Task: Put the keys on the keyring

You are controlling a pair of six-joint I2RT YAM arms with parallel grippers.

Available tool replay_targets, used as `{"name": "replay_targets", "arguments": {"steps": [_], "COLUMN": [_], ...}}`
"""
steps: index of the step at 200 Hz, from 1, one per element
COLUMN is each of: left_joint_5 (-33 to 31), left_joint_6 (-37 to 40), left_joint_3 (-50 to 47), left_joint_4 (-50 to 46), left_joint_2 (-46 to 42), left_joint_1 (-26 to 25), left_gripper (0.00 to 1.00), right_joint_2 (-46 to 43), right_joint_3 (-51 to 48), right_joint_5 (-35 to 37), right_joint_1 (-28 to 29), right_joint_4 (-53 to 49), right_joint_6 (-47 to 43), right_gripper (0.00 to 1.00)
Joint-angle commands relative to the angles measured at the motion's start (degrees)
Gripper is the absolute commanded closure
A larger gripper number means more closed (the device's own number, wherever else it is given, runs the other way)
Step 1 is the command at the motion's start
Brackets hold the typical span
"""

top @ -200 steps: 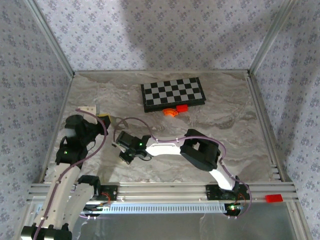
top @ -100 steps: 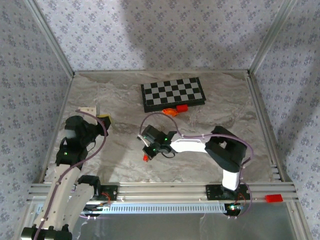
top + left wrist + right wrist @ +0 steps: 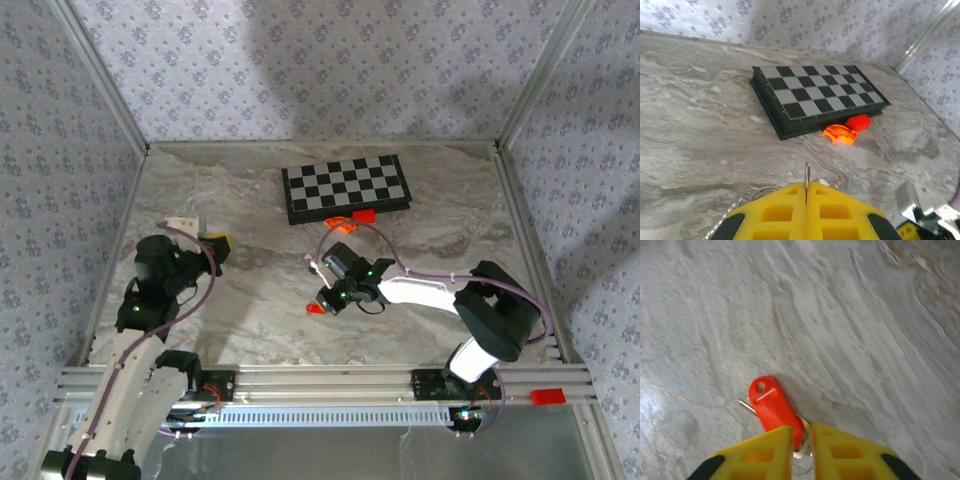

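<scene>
The left pincer (image 3: 806, 192) was pressed together. Its yellow fingers (image 3: 785, 200) met on the thin edge of the keyring (image 3: 807, 176), which stood upright out of the seam between them. Pale loops of the ring's chain (image 3: 742, 199) curled out beside one finger. From above, this pincer sat to the left of the chessboard (image 3: 345, 188) and on its near side, well apart from it.

The right pincer (image 3: 802, 435) had its two yellow fingers (image 3: 840, 450) a narrow gap apart. One end of the key (image 3: 771, 407) sat in that gap, partly tucked behind one finger. Its red plastic head pointed away from the pincer, and a bit of silvery metal showed at its side and again inside the gap. Whether the fingers truly pinched the key or only framed it could not be told. The key cast a close shadow on the grey marbled desk (image 3: 865, 340). From above, the key showed on the near side of the chessboard, roughly in line with the board's left part. It was well apart from the board and to the right of the keyring.

An orange curved piece (image 3: 839, 133) and a red block (image 3: 858, 121) sat side by side just beside the chessboard's near edge, between the board and the right pincer.
</scene>
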Motion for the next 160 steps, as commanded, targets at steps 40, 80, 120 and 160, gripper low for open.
{"name": "replay_targets", "arguments": {"steps": [40, 80, 120, 160], "left_joint_5": [0.0, 0.4, 3.0, 4.0], "left_joint_6": [0.7, 1.9, 1.6, 1.1], "left_joint_3": [-1.1, -1.6, -2.2, -2.8], "left_joint_4": [3.6, 3.6, 5.6, 7.7], "left_joint_2": [-0.9, 0.2, -0.1, 0.2], "left_joint_1": [-9.3, -12.9, -14.6, -15.7], "left_gripper": [1.0, 1.0, 1.0, 1.0], "right_joint_2": [-7.7, -10.2, -10.3, -8.1], "right_joint_3": [-2.0, -2.2, -4.5, -7.1], "right_joint_5": [-2.6, -3.6, -6.5, -8.0], "right_joint_1": [-2.1, -2.8, -2.7, -2.7], "right_joint_4": [-6.8, -13.2, -11.1, -2.6], "right_joint_6": [0.7, -0.8, -1.4, -1.3], "right_gripper": [0.62, 0.51, 0.39, 0.3]}}
